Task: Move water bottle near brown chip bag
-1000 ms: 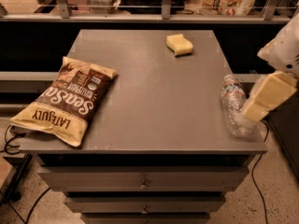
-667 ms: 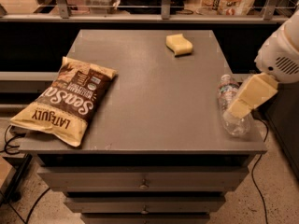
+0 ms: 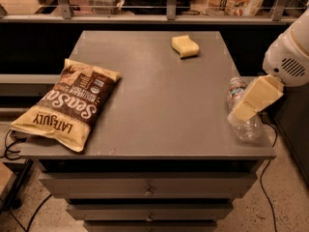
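Fingers [image 3: 244, 110], flat tan, at crinkled clear water bottle [image 3: 248, 128] on grey table [image 3: 159, 105] edge; apart or clamped, cannot tell.

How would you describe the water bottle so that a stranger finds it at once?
On the grey table, look at the right edge near the front corner. The water bottle is there, partly behind the pincer; it alone is clear, crinkled plastic.
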`<action>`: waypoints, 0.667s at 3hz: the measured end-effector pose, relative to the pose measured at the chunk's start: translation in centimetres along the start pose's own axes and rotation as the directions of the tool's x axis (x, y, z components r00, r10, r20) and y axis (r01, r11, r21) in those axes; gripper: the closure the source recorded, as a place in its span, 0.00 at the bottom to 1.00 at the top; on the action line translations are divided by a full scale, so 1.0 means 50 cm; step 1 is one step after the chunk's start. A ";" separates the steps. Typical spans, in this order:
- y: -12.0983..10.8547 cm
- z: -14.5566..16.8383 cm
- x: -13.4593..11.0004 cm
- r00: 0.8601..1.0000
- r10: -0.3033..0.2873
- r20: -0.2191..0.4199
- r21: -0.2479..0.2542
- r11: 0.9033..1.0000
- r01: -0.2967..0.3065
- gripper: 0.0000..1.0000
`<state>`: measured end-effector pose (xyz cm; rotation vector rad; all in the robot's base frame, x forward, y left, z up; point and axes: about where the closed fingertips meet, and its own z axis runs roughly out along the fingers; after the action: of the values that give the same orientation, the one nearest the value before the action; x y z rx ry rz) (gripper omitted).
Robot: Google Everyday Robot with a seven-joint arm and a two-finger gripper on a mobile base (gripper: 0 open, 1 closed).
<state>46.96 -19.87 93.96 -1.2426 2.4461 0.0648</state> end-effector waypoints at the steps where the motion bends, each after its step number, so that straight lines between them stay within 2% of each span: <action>1: -0.036 0.051 0.019 0.997 0.074 0.015 -0.014 0.997 -0.074 0.00; 2: -0.059 0.116 0.050 0.984 0.176 -0.010 -0.018 0.984 -0.176 0.00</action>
<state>49.83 -22.31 88.13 -1.0330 2.5622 0.1327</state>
